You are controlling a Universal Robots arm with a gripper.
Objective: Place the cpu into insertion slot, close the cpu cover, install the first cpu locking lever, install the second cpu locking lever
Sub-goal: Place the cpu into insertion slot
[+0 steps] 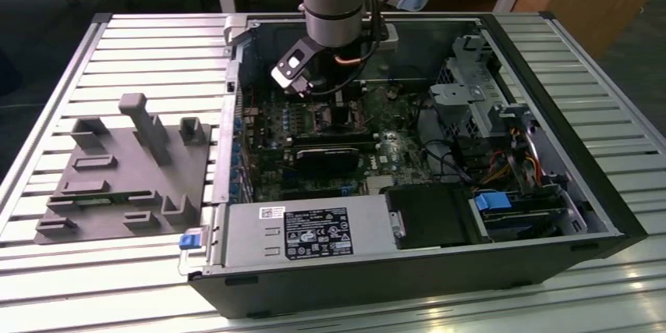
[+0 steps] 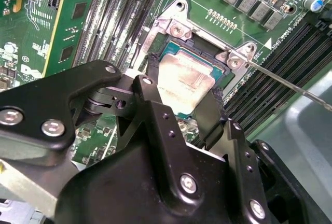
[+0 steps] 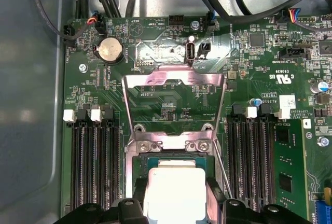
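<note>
Item: cpu (image 3: pixel 174 192), pinched by opposite edges in the gripper (image 2: pixel 182 93), at the insertion slot (image 1: pixel 334 118) (12 o'clock from the power supply (image 1: pixel 312 232), exterior view). cpu cover (image 3: pixel 174 77) flipped open. Likely risk: a tilted or offset seating could damage the slot's contacts.

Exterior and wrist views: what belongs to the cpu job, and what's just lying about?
Job: gripper, shut on cpu; slot; cover, open; lever.
Lying about: memory slots; coin cell; grey fixture; power supply.
</note>
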